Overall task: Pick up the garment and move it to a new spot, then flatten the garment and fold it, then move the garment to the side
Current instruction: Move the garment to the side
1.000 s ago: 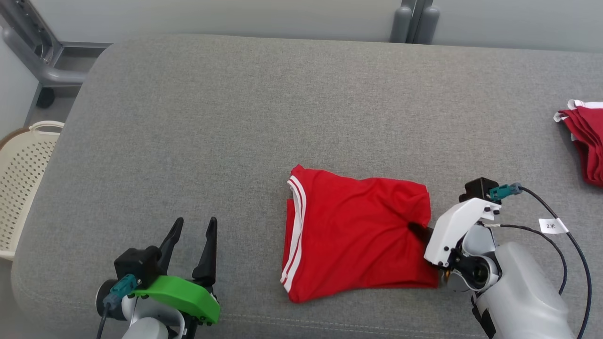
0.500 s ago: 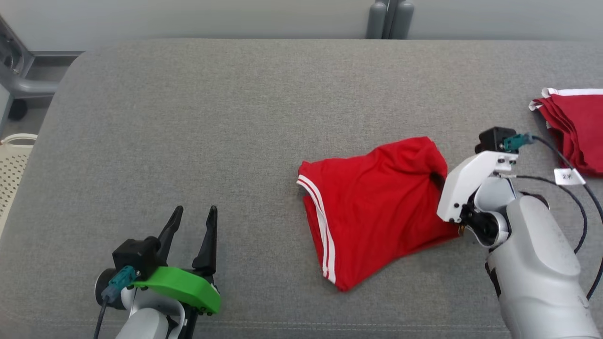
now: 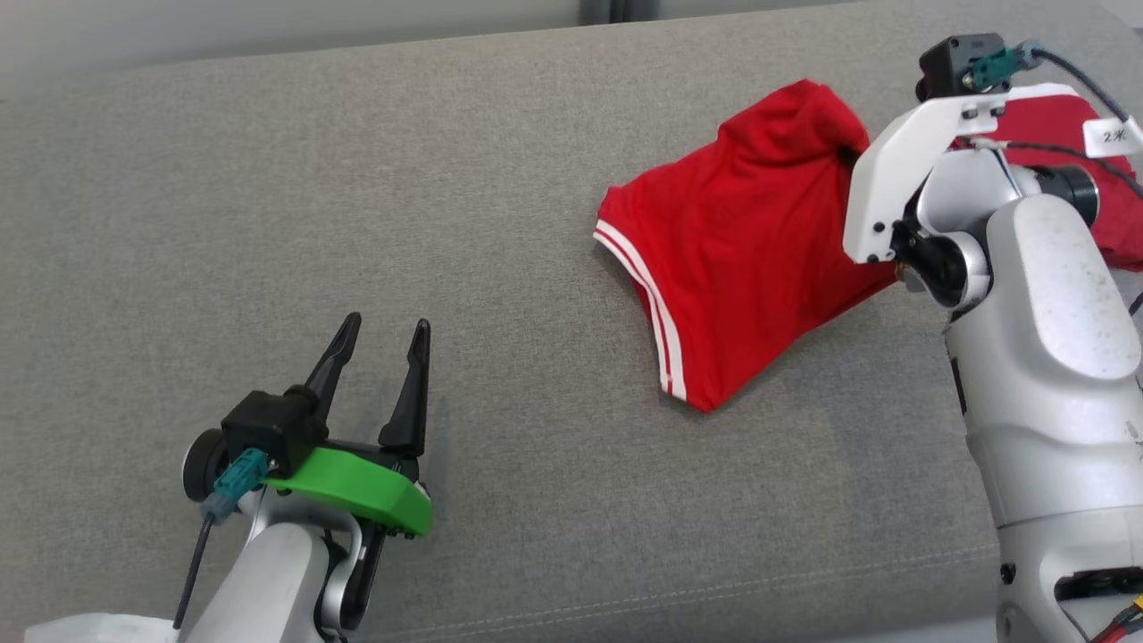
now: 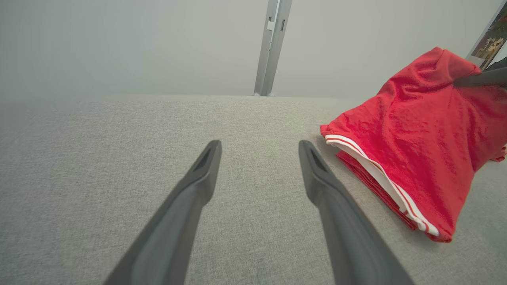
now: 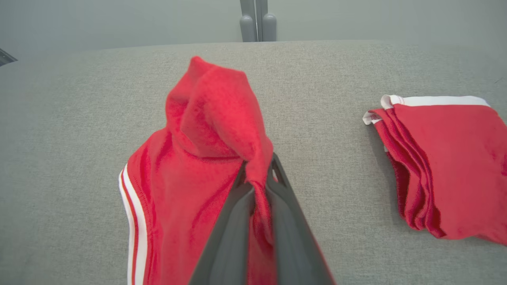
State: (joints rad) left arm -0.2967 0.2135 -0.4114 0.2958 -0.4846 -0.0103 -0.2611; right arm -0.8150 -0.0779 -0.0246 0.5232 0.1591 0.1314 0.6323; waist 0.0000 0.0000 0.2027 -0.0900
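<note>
- The big grey woven cushion surface point(image 3: 357, 179) takes up most of the head view, with everything sitting on it.
- The red short-sleeved garment with double white stripes along its hem point(image 3: 741, 250) is at about 2 o'clock in the head view. One end is bunched up and lifted into a peak, and the striped end hangs down toward 6 o'clock and looks like it rests on the cushion.
- A stack of folded red clothes with white trim point(image 5: 447, 166) lies flat at 3 o'clock from the garment in the right wrist view, close by but not touching it.
- The right gripper point(image 5: 258, 168) has its two dark fingers pinched together on a fold of the red garment, and the cloth is squeezed between them and spills over the tips.
- The left gripper point(image 3: 388, 321) sits at 7 o'clock in the head view, well away from the garment. Its fingers are spread apart with nothing between them and point toward 12 o'clock.
- A little white paper tag point(image 3: 1112, 137) hangs on the black cable by the right wrist.
</note>
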